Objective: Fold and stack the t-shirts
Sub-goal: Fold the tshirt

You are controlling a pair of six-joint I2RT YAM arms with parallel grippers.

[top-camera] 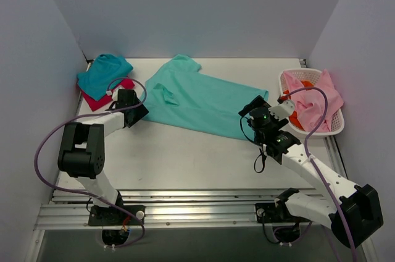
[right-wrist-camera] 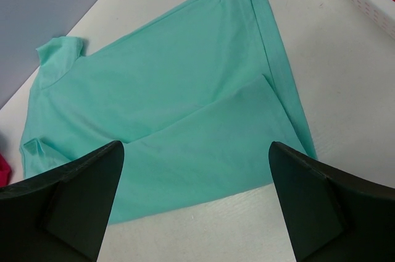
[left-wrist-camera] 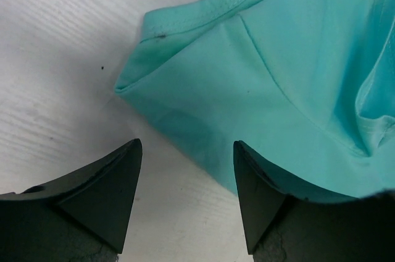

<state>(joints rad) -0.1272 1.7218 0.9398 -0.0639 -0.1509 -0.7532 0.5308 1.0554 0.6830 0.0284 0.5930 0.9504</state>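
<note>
- mint-green t-shirt [top-camera: 197,98] lies spread out across the middle of the table [top-camera: 185,163]
- left gripper [left-wrist-camera: 185,151] is down at its sleeve corner, jaws partway apart, gripping nothing
- right gripper [right-wrist-camera: 194,151] hovers over the hem end, jaws spread wide, empty
- teal t-shirt [top-camera: 103,71] sits on the magenta-red one [top-camera: 99,100], far left corner

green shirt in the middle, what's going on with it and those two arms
Two robot arms are at the green shirt, which lies spread on the table. The left gripper is open at a sleeve, and the right gripper is open over the hem end; neither holds cloth. At the far left a teal shirt lies on a red shirt. A basket on the right holds more clothes.
</note>
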